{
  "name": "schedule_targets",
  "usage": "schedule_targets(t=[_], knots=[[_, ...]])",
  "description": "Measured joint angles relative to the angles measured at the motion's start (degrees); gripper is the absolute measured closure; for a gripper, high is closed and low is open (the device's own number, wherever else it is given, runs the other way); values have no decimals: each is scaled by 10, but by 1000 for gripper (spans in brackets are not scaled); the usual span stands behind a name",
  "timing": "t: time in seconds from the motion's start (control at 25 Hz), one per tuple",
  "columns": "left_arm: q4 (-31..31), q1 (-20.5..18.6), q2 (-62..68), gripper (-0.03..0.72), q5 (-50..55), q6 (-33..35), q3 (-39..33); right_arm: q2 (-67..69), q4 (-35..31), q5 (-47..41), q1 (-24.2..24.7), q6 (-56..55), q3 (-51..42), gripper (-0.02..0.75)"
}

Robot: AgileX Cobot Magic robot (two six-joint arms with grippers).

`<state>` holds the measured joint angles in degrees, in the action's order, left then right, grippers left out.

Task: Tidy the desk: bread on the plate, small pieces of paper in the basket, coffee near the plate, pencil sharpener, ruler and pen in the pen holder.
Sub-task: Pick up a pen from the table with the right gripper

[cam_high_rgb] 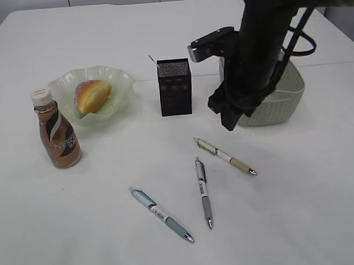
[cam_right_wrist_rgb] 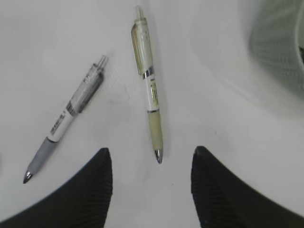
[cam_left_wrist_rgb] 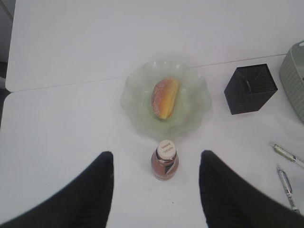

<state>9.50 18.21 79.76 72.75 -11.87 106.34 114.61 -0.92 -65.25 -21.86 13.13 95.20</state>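
The right hand [cam_right_wrist_rgb: 152, 190] hangs above the tabletop [cam_high_rgb: 302, 209] with its fingers [cam_right_wrist_rgb: 90, 190] spread wide and nothing between them. Just ahead of the gap lies the beige pen [cam_right_wrist_rgb: 148, 85], its tip pointing back toward the hand. Beside it, apart from it, lies the grey pen [cam_right_wrist_rgb: 66, 118], slanted. In the exterior view the arm [cam_high_rgb: 256, 49] comes down from the far right corner and stands in front of the basket [cam_high_rgb: 289, 95], which sits toward the right edge. A third pen, the blue pen [cam_high_rgb: 161, 214], lies nearer the front edge, left of the other two and touching neither.

The left hand [cam_left_wrist_rgb: 156, 190] is also open wide and empty, held high over the left part of the tabletop. Straight below the gap stands the coffee bottle [cam_left_wrist_rgb: 165, 160], upright, cap on. Just beyond it, close but not touching, is the pale green plate [cam_left_wrist_rgb: 137, 95] with the bread [cam_left_wrist_rgb: 165, 97] lying in its middle. To the right of the plate, near the middle of the tabletop, stands the black pen holder [cam_left_wrist_rgb: 250, 89], with the basket to the right of it. I cannot tell what the holder or the basket contain.
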Motion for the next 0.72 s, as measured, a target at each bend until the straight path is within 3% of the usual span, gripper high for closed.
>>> schedule_targets(t=[0.72], knots=[[2, 0, 0, 281, 0, 0, 0, 128, 1, 63, 0, 91, 40, 310]])
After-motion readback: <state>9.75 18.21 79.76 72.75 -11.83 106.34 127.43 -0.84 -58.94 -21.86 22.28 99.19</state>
